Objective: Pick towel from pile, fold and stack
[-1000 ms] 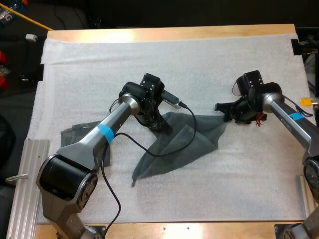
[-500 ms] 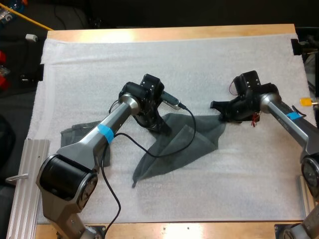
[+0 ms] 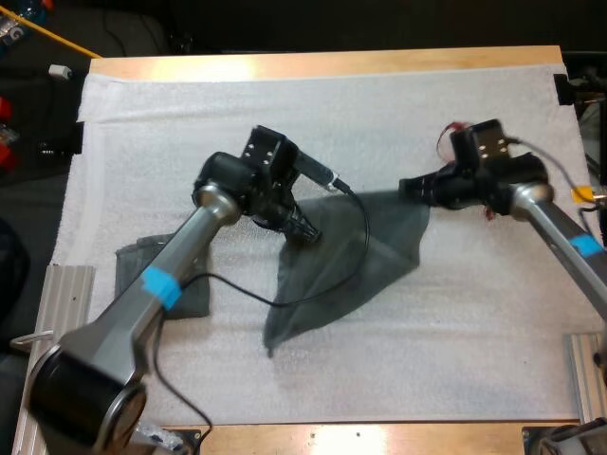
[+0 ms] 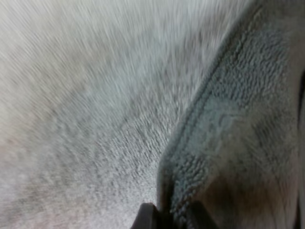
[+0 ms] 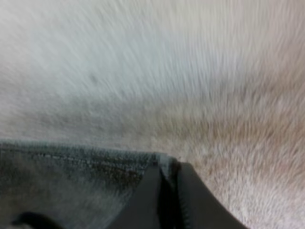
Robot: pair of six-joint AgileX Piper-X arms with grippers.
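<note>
Together we hold a dark grey-green towel (image 3: 351, 261) over the middle of the white mat (image 3: 379, 114). Our left gripper (image 3: 308, 232) pinches one top corner and our right gripper (image 3: 410, 188) pinches the other. A second towel (image 3: 133, 265) lies near the mat's left edge.

Left tool (image 3: 308, 231) and right tool (image 3: 409, 187) both clamped, arms angled inward.
</note>
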